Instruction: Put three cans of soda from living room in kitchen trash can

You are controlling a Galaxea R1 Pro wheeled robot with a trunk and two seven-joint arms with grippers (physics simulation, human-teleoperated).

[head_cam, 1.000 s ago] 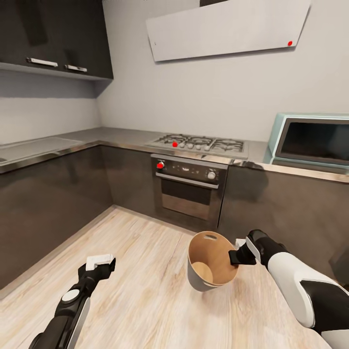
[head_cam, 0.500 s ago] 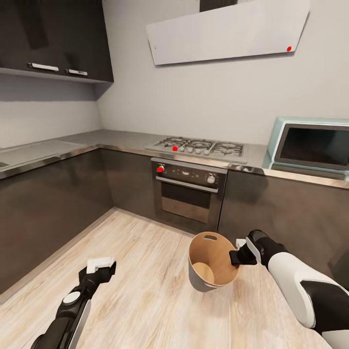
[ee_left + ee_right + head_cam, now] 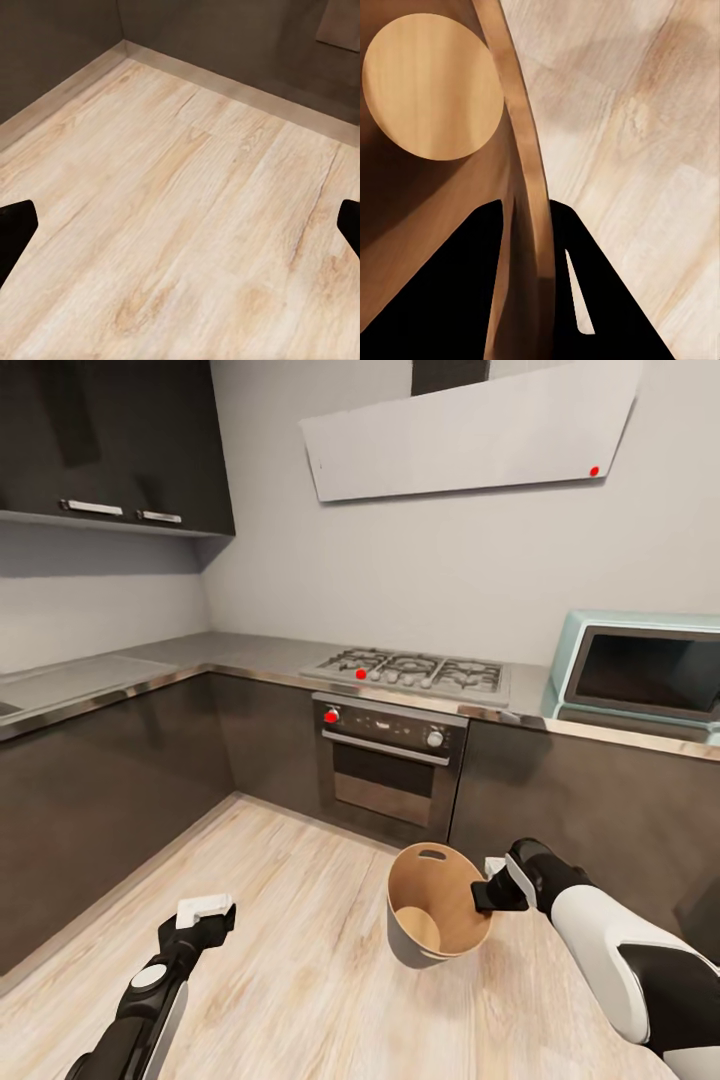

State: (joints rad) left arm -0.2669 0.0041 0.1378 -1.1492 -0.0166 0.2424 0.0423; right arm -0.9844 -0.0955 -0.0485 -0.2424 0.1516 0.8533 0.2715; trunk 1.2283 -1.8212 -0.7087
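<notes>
The tash can [image 3: 452,890], a grey bucket with a brown inside, hangs tilted above the pale kitchen floor, and its round bottom shows bare. My right gripper [image 3: 487,894] is shut on its rim at the right side. In the right wrist view the two black fingers [image 3: 450,300] pinch the thin bucket wall [image 3: 521,120], one inside and one outside. My left gripper [image 3: 206,909] hangs open and empty low at the left, and the left wrist view has its fingertips [image 3: 15,232] far apart over bare floor. The cans of soda are out of view.
Dark grey cabinets [image 3: 100,780] run along the left and the far wall. A steel oven [image 3: 390,765] with a red knob sits under the gas hob [image 3: 410,668], close behind the bucket. A teal microwave [image 3: 640,670] stands on the counter at right. Wood floor [image 3: 290,920] lies between the arms.
The whole picture has shifted slightly, so the camera moved. My right gripper keeps the same hold on the bucket. The left arm hangs as before.
</notes>
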